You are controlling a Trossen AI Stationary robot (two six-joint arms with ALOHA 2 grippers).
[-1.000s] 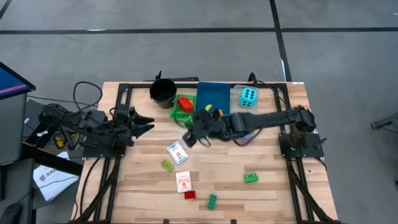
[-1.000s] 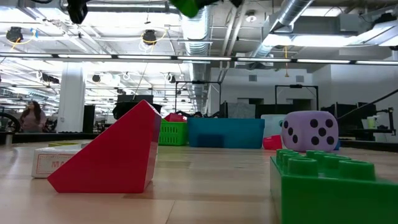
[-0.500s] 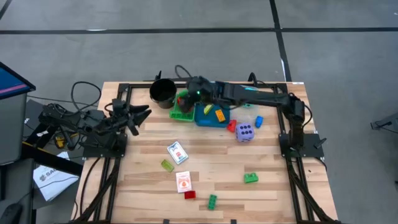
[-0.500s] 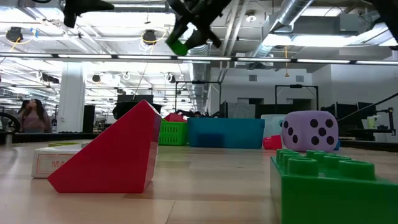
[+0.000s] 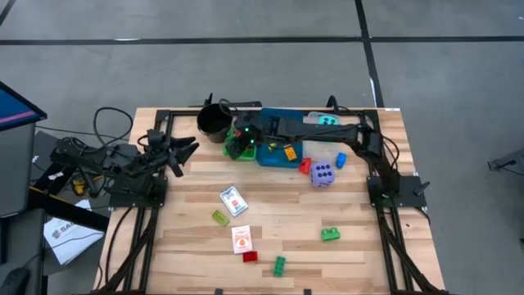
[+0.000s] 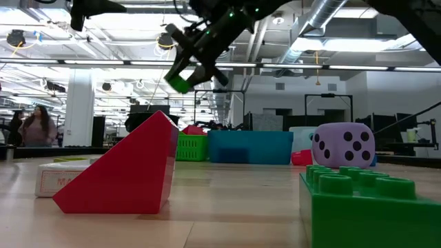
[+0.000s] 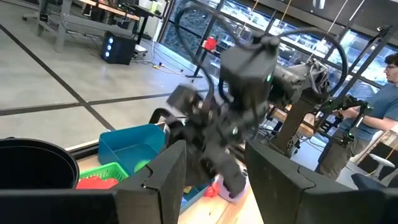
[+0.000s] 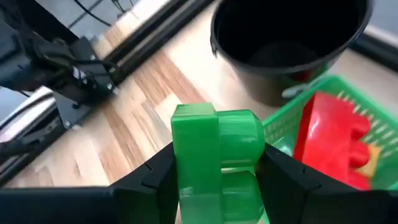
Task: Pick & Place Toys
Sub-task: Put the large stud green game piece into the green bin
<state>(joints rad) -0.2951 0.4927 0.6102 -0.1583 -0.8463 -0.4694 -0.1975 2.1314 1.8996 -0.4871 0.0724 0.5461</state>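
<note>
Your right arm is stretched out low across the back of the table, reaching toward the left side, w/ the right gripper (image 5: pixel 239 141) hanging over the green tray (image 5: pixel 232 151), next to the black cup (image 5: pixel 213 121). Its fingers are clamped on a green brick (image 8: pixel 217 163), which fills the gap between the pads; in the low view the brick (image 6: pixel 178 81) is tilted and well above the tabletop. A red brick (image 8: pixel 328 135) lies in the green tray right below, and the blue tray (image 5: pixel 274 154) sits just beside it w/ an orange brick (image 5: pixel 289 152) inside. Your left arm is folded back at the table's left edge, left gripper (image 5: pixel 185 149) pointing toward the cup, fingers (image 7: pixel 163 180) parted approx. halfway, nothing between them. Still out on the table: purple die (image 5: pixel 322 174), 2 card packs (image 5: pixel 233 201), a yellow-green brick (image 5: pixel 220 217), a red wedge (image 5: pixel 250 256), 2 more green bricks (image 5: pixel 330 234) near the front.
</note>
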